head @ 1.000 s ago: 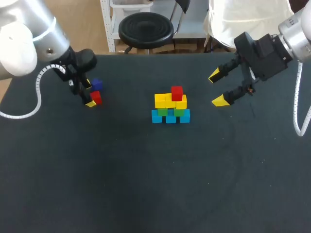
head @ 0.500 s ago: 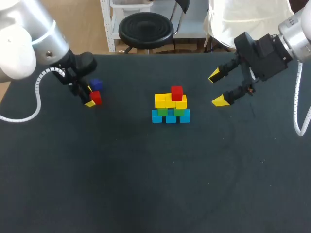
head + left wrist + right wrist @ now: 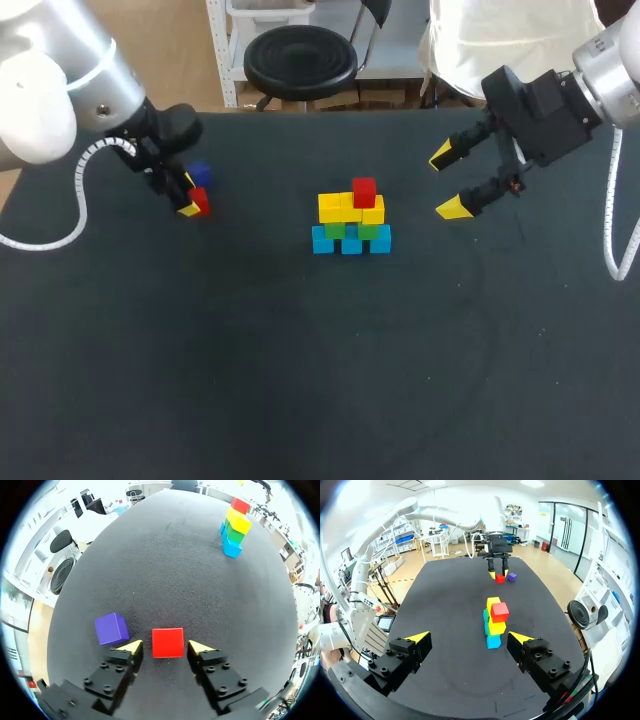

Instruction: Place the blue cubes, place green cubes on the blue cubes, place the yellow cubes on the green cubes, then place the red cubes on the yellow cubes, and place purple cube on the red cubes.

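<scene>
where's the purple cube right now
In the head view the purple cube sits at the left, just beyond the loose red cube that lies between the left gripper's open fingers.

one loose cube (image 3: 167, 642) lies between the fingers of the left gripper (image 3: 166, 647), a second cube (image 3: 111, 629) just beside it, the cube stack (image 3: 351, 217) well apart to the right.

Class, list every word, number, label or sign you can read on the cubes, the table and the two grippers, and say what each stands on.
No text can be read anywhere.
On the loose red cube: none, plain faces.
On the purple cube: none, plain faces.
On the stacked cubes: none visible.
On the table: none, no markings.
On the left gripper and right gripper: no lettering visible.
</scene>
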